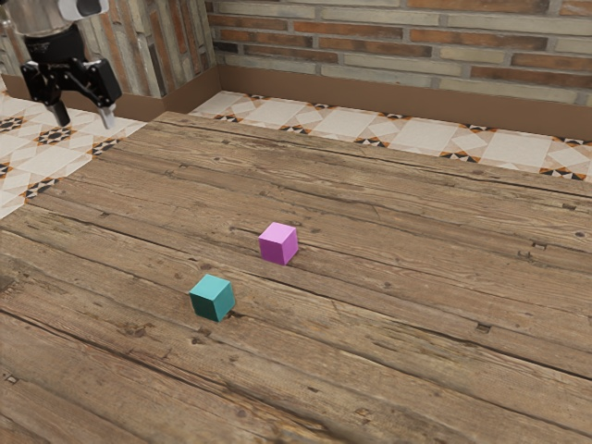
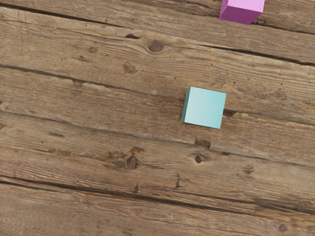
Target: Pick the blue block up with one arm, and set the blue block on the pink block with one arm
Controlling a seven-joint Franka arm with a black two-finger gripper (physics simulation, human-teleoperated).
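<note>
My tool (image 1: 83, 116) hangs high at the exterior view's far left, well apart from the pink block (image 1: 278, 243). Its two black fingers are spread with nothing between them, so it is released and carries nothing. That suits the opening step, I judge, since the pick-up has not yet begun and open fingers are what the approach needs. Next comes the blue block (image 1: 212, 297), really a blue-green cube. It rests flat on the wooden surface (image 1: 416, 305), near the pink block, off to that block's left in the exterior view and closer to the camera. The two do not touch, and a strip of bare plank runs between them. In the wrist view the blue block (image 2: 204, 107) shows its top face almost square-on, which suggests my hand is already looking down toward it, with the pink block (image 2: 241, 10) just beyond it. That gap should let the fingers drop on either side of the blue block without nudging its neighbour. The pink block also sits flat, its top face free to take the load. Both blocks are turned a little against the plank lines, so I would expect to turn the wrist to meet the blue block's sides squarely.
</note>
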